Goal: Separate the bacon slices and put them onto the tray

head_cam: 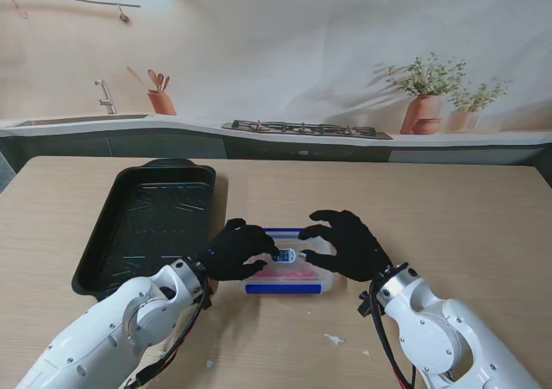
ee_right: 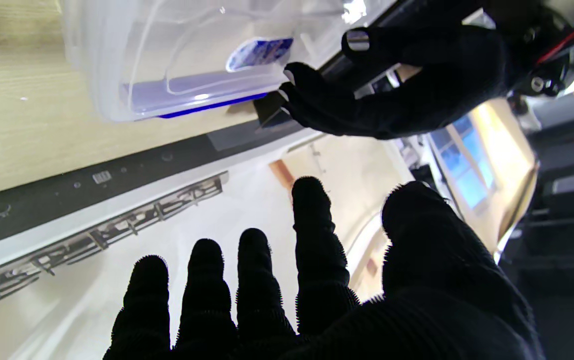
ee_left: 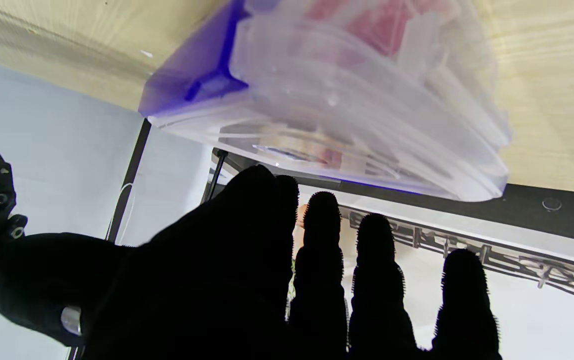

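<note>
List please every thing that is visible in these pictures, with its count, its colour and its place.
Table: one, light wood, under everything.
Tray: one, black, on my left, nothing in it.
Container: one, clear plastic with blue clips, closed by a lid with a blue label, between the hands; pink-red bacon shows through.
Scraps: a few, white, on the table nearer to me.
Backdrop: printed kitchen with sink, stove, utensil pot, two potted plants.
Left hand: one, black glove, over the container's left end, fingers apart.
Right hand: one, black glove, over its right end, fingers apart.
</note>
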